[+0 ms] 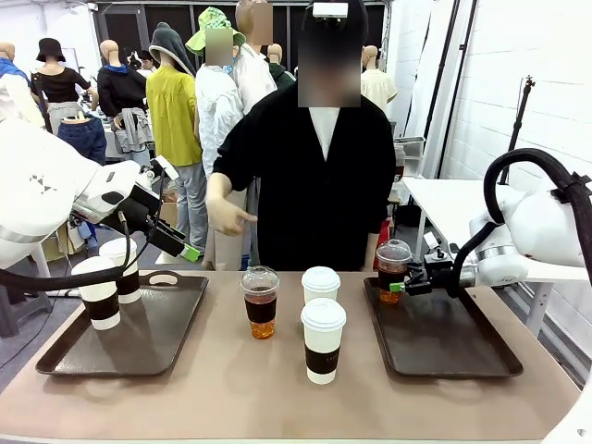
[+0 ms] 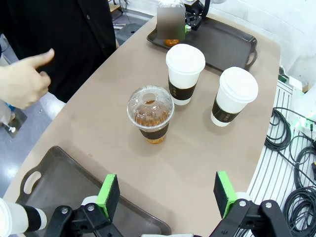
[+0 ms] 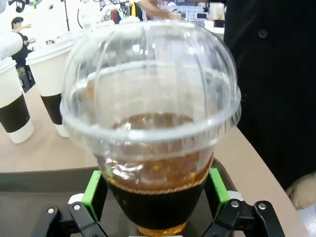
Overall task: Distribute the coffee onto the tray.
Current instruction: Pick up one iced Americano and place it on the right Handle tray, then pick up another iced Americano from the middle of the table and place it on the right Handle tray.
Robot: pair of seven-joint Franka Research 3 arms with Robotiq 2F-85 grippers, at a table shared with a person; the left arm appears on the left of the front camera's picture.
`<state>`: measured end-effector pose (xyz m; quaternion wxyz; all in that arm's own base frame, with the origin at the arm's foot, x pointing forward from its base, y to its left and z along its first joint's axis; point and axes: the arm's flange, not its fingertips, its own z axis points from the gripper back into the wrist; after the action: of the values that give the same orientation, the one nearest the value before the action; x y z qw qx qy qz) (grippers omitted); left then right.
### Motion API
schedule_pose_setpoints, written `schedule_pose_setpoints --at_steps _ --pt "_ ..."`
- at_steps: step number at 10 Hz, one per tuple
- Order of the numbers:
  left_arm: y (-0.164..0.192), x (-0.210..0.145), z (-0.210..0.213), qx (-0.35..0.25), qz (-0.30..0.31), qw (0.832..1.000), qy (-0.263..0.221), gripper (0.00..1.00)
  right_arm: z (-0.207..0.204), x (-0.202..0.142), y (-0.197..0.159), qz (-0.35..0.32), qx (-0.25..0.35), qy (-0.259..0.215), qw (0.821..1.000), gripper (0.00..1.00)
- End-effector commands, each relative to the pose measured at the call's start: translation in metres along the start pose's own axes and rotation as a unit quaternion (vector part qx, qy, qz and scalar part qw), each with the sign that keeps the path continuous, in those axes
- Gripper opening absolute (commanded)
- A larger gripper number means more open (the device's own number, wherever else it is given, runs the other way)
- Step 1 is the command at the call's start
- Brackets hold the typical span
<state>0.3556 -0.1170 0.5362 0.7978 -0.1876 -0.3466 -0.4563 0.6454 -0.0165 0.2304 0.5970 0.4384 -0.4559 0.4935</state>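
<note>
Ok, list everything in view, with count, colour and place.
table: one, tan, foreground
trays: two, dark brown; table's left and right ends
white cups: four, white lids, brown sleeves; two on left tray, two mid-table
clear cups: two, brown drink; one mid-table, one on right tray
person: one, black top, far side; hand pointing
left gripper: black, green pads; open, raised by left tray
right gripper: same colours; open, astride right-tray clear cup

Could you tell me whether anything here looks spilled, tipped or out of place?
Nothing stands out: the white cups and clear cups all stand upright, lidded, with no spill on the table or trays.
</note>
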Motion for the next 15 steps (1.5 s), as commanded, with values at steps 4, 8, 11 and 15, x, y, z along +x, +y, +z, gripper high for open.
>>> schedule_pose_setpoints --at_steps 4,8,11,15 --pt "0.002 -0.001 0.001 -0.007 -0.002 1.0 -0.005 1.0 0.035 -0.02 0.034 -0.025 -0.054 -0.03 0.998 1.0" --pt "0.002 -0.001 0.001 -0.007 -0.002 1.0 -0.005 1.0 0.052 -0.028 0.063 -0.039 -0.081 -0.041 0.995 1.0" --pt "0.002 -0.001 0.001 -0.007 -0.002 1.0 -0.005 1.0 0.055 -0.033 0.042 -0.039 -0.064 -0.027 0.997 1.0" --pt "0.002 -0.001 0.001 -0.007 -0.002 1.0 -0.005 1.0 0.055 -0.033 0.042 -0.039 -0.064 -0.027 0.997 1.0"
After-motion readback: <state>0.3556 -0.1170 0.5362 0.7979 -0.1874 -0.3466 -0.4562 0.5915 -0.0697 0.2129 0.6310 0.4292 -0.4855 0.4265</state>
